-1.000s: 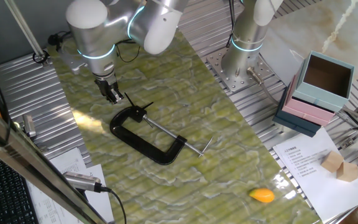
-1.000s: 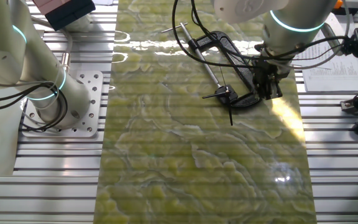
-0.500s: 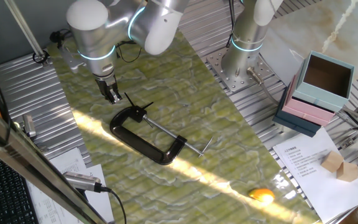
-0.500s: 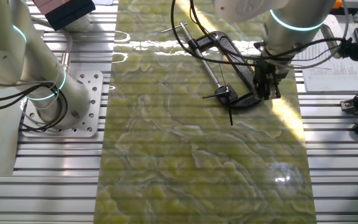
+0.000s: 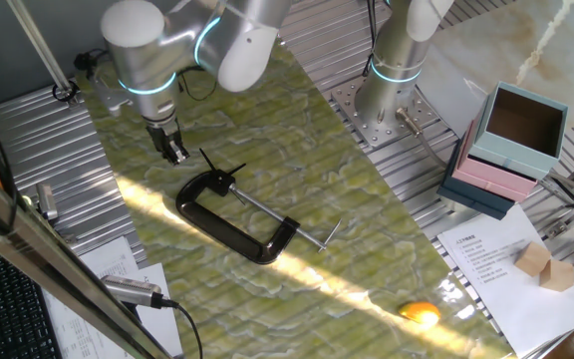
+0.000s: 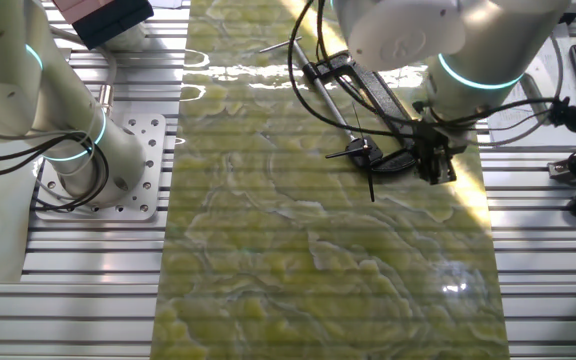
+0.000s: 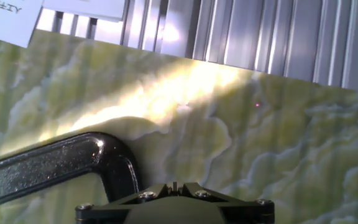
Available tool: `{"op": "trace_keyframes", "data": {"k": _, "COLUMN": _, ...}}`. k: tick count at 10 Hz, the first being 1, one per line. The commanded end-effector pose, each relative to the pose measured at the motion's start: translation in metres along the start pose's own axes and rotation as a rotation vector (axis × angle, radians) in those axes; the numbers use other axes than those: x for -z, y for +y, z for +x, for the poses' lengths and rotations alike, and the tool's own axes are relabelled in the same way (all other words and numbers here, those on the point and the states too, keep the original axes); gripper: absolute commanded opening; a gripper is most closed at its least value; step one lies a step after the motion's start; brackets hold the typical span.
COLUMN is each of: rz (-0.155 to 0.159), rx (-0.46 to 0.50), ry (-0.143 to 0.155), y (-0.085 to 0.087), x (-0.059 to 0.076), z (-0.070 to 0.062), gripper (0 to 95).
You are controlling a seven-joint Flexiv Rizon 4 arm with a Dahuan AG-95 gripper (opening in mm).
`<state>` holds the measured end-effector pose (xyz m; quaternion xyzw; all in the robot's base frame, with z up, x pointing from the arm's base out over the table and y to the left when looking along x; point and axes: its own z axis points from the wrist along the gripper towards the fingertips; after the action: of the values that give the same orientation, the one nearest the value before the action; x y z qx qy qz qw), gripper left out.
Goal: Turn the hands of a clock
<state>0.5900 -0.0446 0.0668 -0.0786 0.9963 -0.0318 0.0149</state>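
Gripper: the gripper [image 5: 174, 151] hangs over the tabletop [image 5: 367, 249] just off the curved end of the C-clamp [image 5: 232, 221]; its fingers look pressed close together with nothing between them.
Gripper, other side: from the other fixed view the gripper [image 6: 437, 170] sits right beside the clamp's bend, near the mat's edge.
Hands: the hands [image 5: 216, 170] are three thin black pointed strips crossing at a pivot, held at the jaw of the C-clamp, just beside the gripper and apart from it.
Hands, other side: the hands [image 6: 364, 160] cross at the clamp's jaw end, one strip pointing down the mat.
C-clamp: black, lying flat, its silver screw rod running away from the hands.
Hand view: only the clamp's black curved frame [image 7: 73, 162] shows on green marbled tabletop; the gripper's fingers show at the bottom edge.
Elsewhere: a small orange object [image 5: 421, 313] lies well apart near the papers.
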Motion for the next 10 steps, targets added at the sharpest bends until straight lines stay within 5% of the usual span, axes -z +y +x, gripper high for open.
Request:
{"op": "trace_keyframes", "data": {"k": 1, "rz": 0.002, "rx": -0.001, "ry": 0.005, "y": 0.000, "x": -0.005, "z": 0.003, "gripper": 0.0}}
{"op": "trace_keyframes", "data": {"k": 3, "rz": 0.001, "rx": -0.006, "ry": 0.025, "y": 0.001, "x": -0.012, "z": 0.006, "gripper": 0.0}}
{"op": "trace_keyframes", "data": {"k": 8, "rz": -0.021, "rx": -0.015, "ry": -0.027, "y": 0.001, "x": -0.023, "z": 0.025, "gripper": 0.0}}
{"op": "trace_keyframes", "data": {"k": 10, "rz": -0.056, "rx": -0.024, "ry": -0.050, "y": -0.001, "x": -0.024, "z": 0.030, "gripper": 0.0}}
